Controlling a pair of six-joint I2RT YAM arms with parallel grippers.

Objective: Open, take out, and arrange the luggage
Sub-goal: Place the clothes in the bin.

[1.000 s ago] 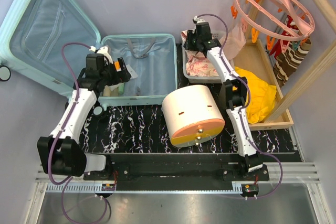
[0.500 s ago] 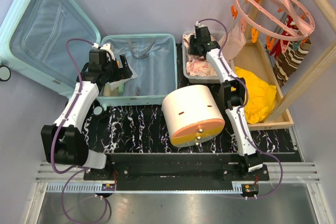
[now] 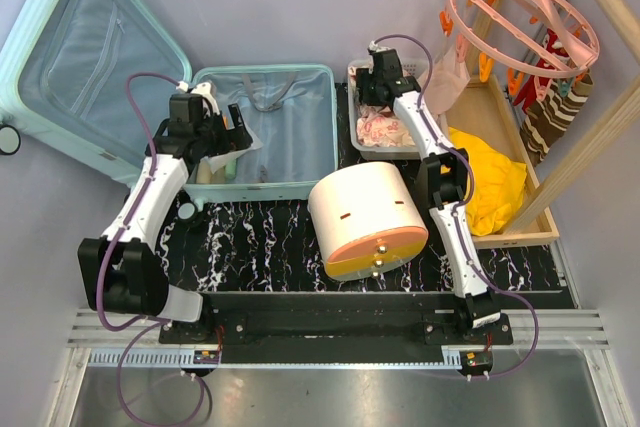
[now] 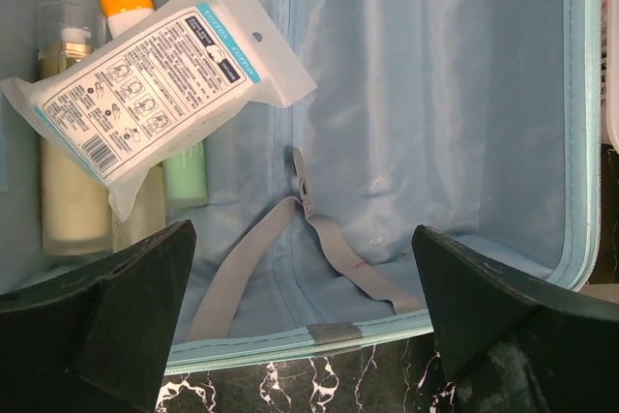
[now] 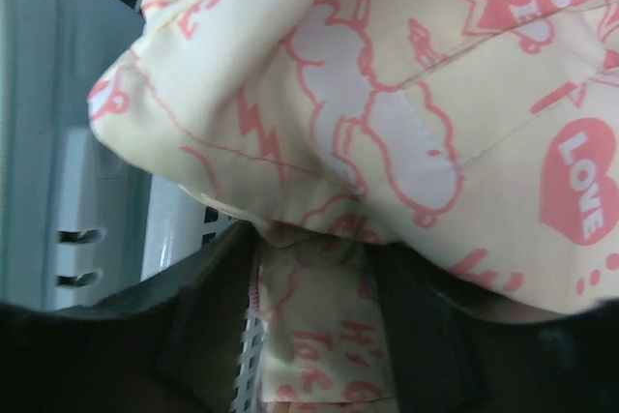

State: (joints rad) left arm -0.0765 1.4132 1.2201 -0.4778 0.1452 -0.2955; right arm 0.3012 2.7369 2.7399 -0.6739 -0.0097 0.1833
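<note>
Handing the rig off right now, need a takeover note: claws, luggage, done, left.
Left claw: open, over the luggage base, holding nothing.
Right claw: down on the printed cloth in the white basket; grip unclear.
Luggage: open, lid swung out to the left.
Done: opened.
Left: white packet and bottles are in the base, to take out and arrange.

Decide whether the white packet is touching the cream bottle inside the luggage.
Touching. The left wrist view shows the white packet lying across the cream bottle, covering its middle, inside the luggage.
</note>
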